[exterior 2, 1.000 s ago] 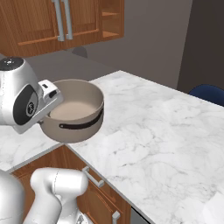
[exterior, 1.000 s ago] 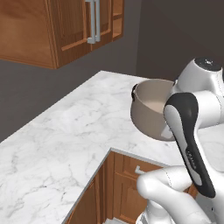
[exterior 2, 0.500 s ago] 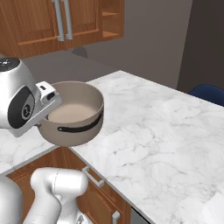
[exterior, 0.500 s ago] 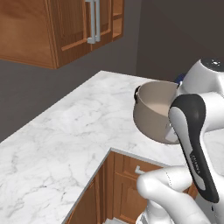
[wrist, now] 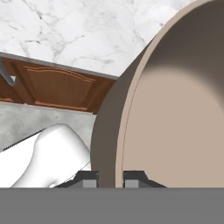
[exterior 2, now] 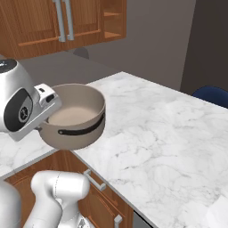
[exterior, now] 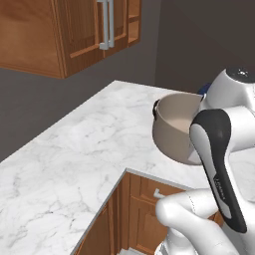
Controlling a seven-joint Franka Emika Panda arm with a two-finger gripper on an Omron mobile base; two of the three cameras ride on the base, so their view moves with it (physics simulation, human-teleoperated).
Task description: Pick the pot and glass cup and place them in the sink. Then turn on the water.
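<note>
The pot (exterior 2: 75, 118) is a wide taupe-grey vessel with a pale inside and a black side handle. It hangs tilted above the front edge of the white marble counter (exterior 2: 156, 133), clear of the surface. My gripper (wrist: 111, 177) is shut on its rim, one fingertip inside the wall and one outside. In the left base view the pot (exterior: 174, 132) sits just behind my dark forearm. In the hand view the pot (wrist: 175, 109) takes up the right side. The glass cup and the sink are out of view.
Wooden wall cabinets (exterior: 74, 30) hang above the L-shaped counter (exterior: 74, 144). Base cabinets with metal drawer handles (exterior 2: 93, 180) lie below the pot. A blue chair (exterior 2: 213, 95) stands beyond the counter's far right edge.
The held pot has sunk a little and shifted slightly towards the counter's front edge as my arm's elbow swung. The grip has stayed the same.
</note>
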